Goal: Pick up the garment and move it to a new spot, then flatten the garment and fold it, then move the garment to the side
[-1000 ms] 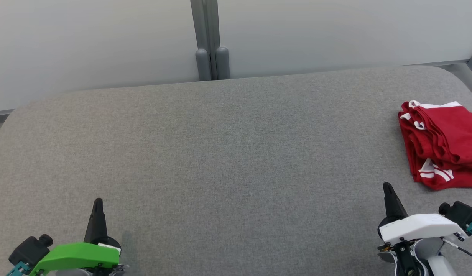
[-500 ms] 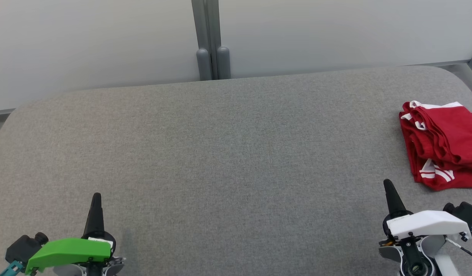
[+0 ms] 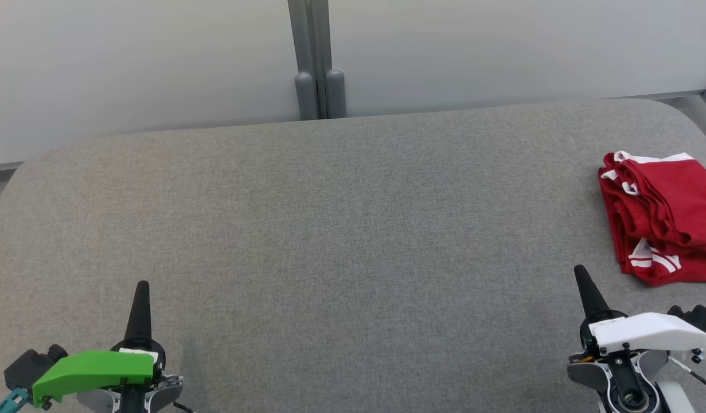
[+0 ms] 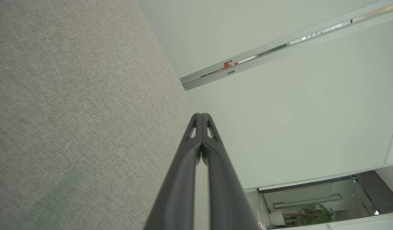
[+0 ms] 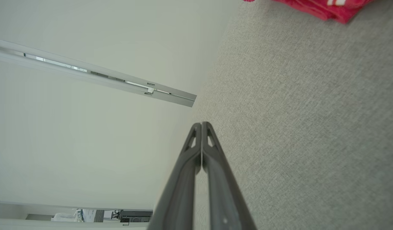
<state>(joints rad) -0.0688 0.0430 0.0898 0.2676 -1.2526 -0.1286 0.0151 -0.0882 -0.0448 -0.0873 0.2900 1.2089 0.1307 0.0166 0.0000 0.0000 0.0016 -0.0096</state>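
Note:
The garment is red with white trim and stripes, folded in a loose stack at the right edge of the grey table. Its lower edge also peeks in at the top of the right wrist view. My right gripper is shut and empty, a short way in front of and left of the garment, not touching it. My left gripper is shut and empty near the table's front left. In each wrist view the two dark fingers press together, the left and the right.
A pale partition wall with a grey vertical post runs behind the table's far edge. The table's corners are rounded, and its right edge lies close beyond the garment.
Both grippers have risen a little, their tips now slightly further up in the head view. The garment has stayed where it lay.

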